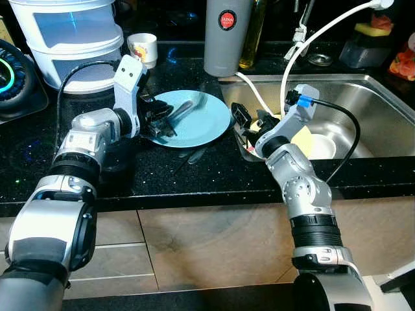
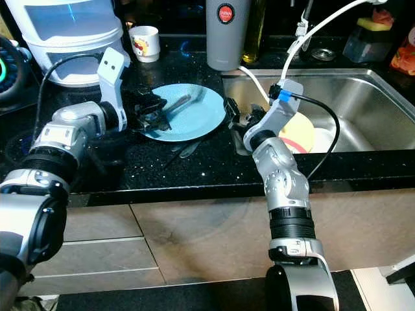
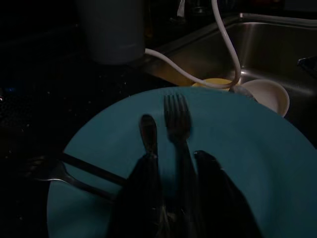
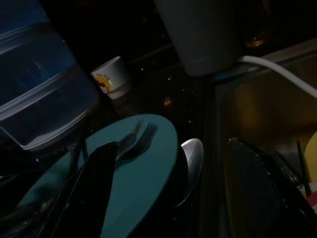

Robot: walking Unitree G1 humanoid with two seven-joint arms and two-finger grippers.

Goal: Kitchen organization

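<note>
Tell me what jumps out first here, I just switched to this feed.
The teal plate on the black counter draws the eye, with a fork and other cutlery lying on it. The left tool reaches over the plate's left edge, its fingers either side of the fork handle. The right tool sits at the corner of the steel sink, beside the plate.
</note>
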